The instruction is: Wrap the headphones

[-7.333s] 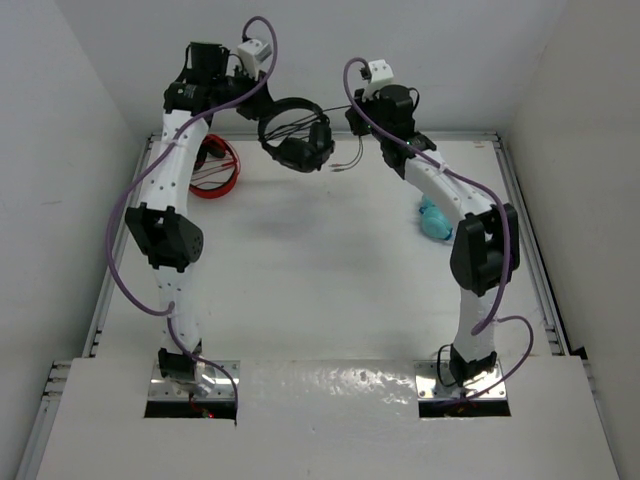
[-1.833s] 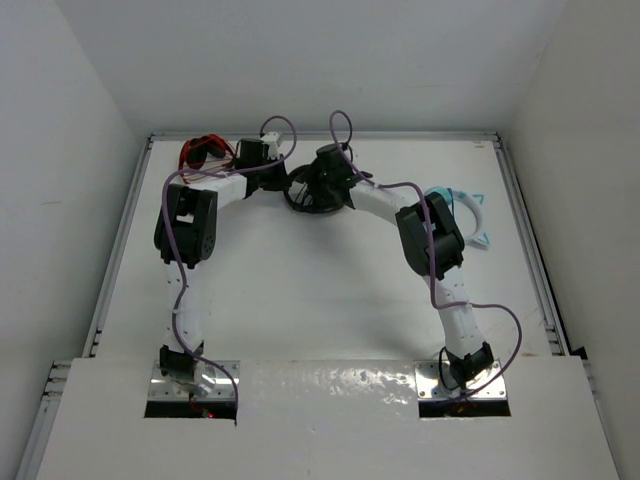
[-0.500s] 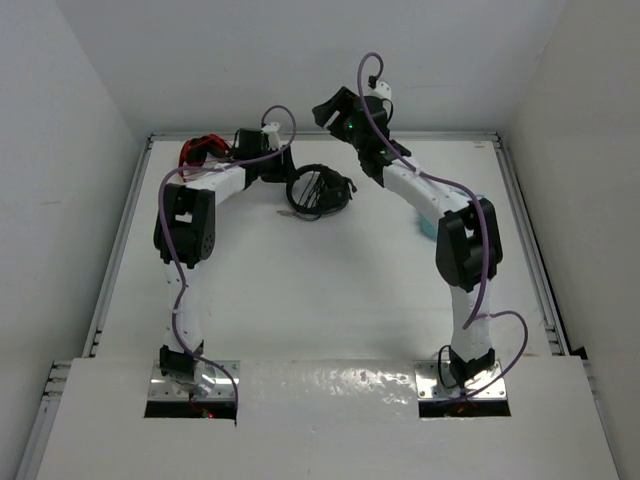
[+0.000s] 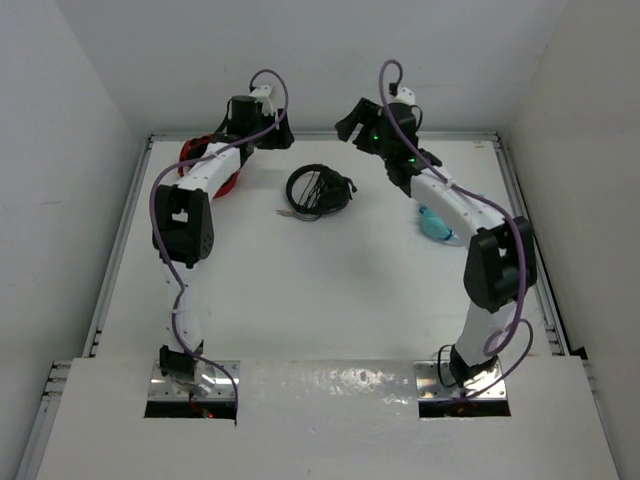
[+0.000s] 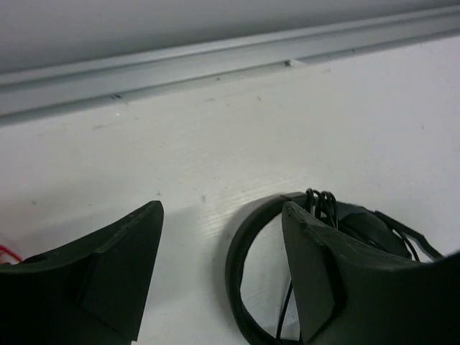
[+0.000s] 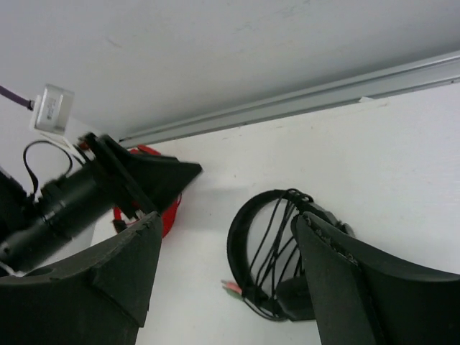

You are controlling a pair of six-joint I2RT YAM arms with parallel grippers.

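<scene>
White table [image 4: 330,290] with pale walls closing it in on three sides, and a metal rail [image 5: 215,61] running along its far edge. The left gripper [image 4: 272,132] hangs raised near that far edge, jaws apart with nothing between them. Through its wrist camera, bare tabletop shows in the gap. The headphones [image 4: 318,190] lie flat on the table below and ahead of it, partly hidden behind its right-hand finger [image 5: 323,273]. The right gripper [image 4: 348,125] is raised as well, facing the left one across a gap, jaws parted and empty. The headphones sit below it, between the two tools and touching neither.

From the right wrist, the thin black headband curves into a loop with dark cable strands running across it, and the earcups are gathered at the loop's lower end beside the right-hand finger [image 6: 359,287]. Small plug tips [image 6: 231,287] poke out at the loop's lower edge. Whether the whole cable is wound on is probably beyond what these views can settle.

Red headphones [image 4: 228,180] lie behind and below the left gripper. Teal headphones [image 4: 437,225] rest under the right arm, back from its gripper.
</scene>
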